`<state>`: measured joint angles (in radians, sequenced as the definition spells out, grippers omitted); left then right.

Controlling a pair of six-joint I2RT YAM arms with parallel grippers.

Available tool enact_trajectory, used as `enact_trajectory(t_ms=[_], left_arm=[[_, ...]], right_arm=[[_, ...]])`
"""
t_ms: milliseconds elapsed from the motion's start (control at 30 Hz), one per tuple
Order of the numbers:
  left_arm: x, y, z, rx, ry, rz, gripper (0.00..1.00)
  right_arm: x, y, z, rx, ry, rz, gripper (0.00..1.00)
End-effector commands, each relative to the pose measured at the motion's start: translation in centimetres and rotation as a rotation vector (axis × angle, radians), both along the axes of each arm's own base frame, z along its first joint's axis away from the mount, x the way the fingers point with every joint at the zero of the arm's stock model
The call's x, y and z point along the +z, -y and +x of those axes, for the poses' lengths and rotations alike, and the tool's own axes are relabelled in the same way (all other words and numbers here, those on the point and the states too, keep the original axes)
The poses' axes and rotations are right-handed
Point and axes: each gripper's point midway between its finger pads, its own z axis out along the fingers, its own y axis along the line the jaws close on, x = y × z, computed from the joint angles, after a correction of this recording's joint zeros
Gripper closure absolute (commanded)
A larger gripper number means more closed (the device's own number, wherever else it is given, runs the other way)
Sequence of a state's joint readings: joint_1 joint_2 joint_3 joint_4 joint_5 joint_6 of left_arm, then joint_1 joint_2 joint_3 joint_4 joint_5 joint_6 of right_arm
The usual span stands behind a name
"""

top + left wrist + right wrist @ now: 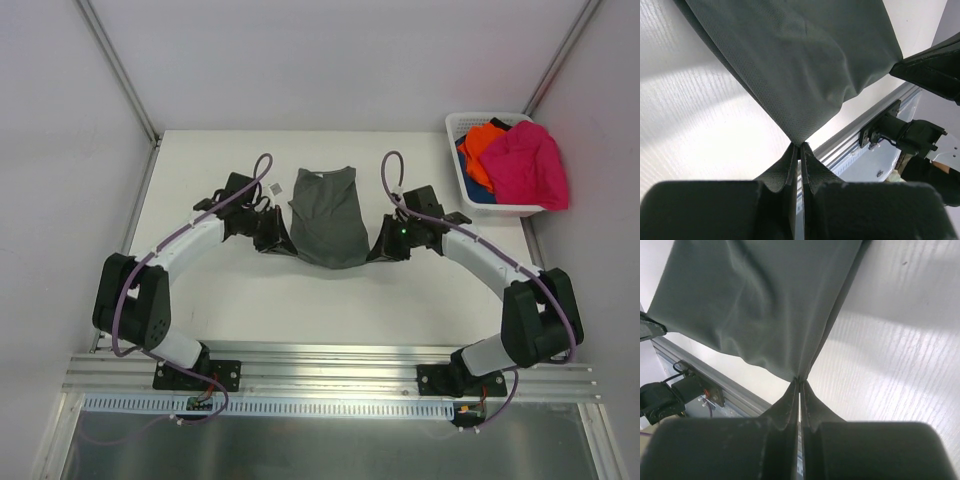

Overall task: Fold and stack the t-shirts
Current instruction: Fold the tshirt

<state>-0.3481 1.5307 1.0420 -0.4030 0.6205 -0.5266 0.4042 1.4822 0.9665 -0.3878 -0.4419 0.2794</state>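
Overhead, a white lattice basket (462, 122) sits at the far right corner of a white table (250, 290). It holds a bunched pink shirt (527, 165) on top, which spills over the right rim and hides that side. An orange shirt (480, 145) shows beside it, and only a sliver of a blue shirt (478, 190) shows beneath. How these three are folded cannot be made out.

A dark grey-green shirt (325, 215) lies in the middle of the table, between the two arms. The left gripper (283, 243) is closed on its near left corner, and the right gripper (380, 250) is closed on its near right corner. Each wrist camera shows the fingers (787, 170) pressed together, with cloth pinched at the tips and sloping down to the table in loose folds. Both close views cut off most of the shirt, and from above the dark gripper tips blend into the fabric.
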Motion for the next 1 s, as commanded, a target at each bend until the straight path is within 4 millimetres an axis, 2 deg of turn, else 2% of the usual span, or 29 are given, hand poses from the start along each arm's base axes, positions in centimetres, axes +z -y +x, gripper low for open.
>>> enact_trajectory(t_ms=[0, 133, 267, 500, 600, 633, 667, 700, 733, 767, 833, 867, 933, 967], left_arm=[[1.0, -0.5, -1.0, -0.033, 0.055, 0.018, 1.00], [2.1, -0.6, -0.2, -0.042, 0.118, 0.030, 1.00], [4.0, -1.0, 2.1, -0.022, 0.192, 0.038, 1.00], [5.6, -3.1, 6.3, 0.054, 0.263, 0.066, 1.00], [5.9, -3.6, 8.6, 0.064, 0.295, 0.087, 1.00], [5.3, -3.7, 9.3, 0.061, 0.291, 0.100, 1.00], [6.0, -3.5, 10.3, 0.060, 0.315, 0.097, 1.00], [6.1, -3.5, 10.9, 0.056, 0.322, 0.097, 1.00], [5.3, -3.3, 11.5, 0.049, 0.309, 0.103, 1.00], [6.1, -3.1, 12.4, 0.048, 0.334, 0.097, 1.00], [5.2, -2.9, 13.6, 0.041, 0.326, 0.105, 1.00], [5.8, -2.7, 14.3, 0.040, 0.344, 0.100, 1.00], [5.2, -2.5, 15.4, 0.034, 0.341, 0.105, 1.00], [5.7, -2.3, 16.1, 0.035, 0.360, 0.102, 1.00]], right_arm=[[3.1, -0.4, -0.2, 0.032, 0.094, 0.017, 0.99], [4.9, -0.5, 0.7, 0.033, 0.160, 0.019, 1.00], [6.6, -0.9, 2.1, 0.038, 0.210, 0.024, 1.00], [8.3, -1.7, 5.0, 0.021, 0.259, 0.045, 0.99], [8.3, -1.6, 6.9, 0.000, 0.275, 0.049, 0.99], [8.5, -1.7, 7.6, -0.005, 0.290, 0.054, 0.99], [7.8, -1.5, 8.4, -0.015, 0.274, 0.049, 0.99], [8.4, -1.6, 9.2, -0.019, 0.292, 0.054, 1.00], [8.5, -1.7, 10.0, -0.026, 0.297, 0.059, 1.00], [8.5, -1.5, 10.6, -0.029, 0.303, 0.058, 0.99], [8.4, -1.5, 12.5, -0.042, 0.313, 0.056, 0.99], [8.6, -1.3, 13.3, -0.052, 0.321, 0.059, 0.99], [8.9, -1.5, 14.9, -0.055, 0.338, 0.060, 0.99], [8.8, -1.3, 15.6, -0.065, 0.337, 0.060, 0.99]])
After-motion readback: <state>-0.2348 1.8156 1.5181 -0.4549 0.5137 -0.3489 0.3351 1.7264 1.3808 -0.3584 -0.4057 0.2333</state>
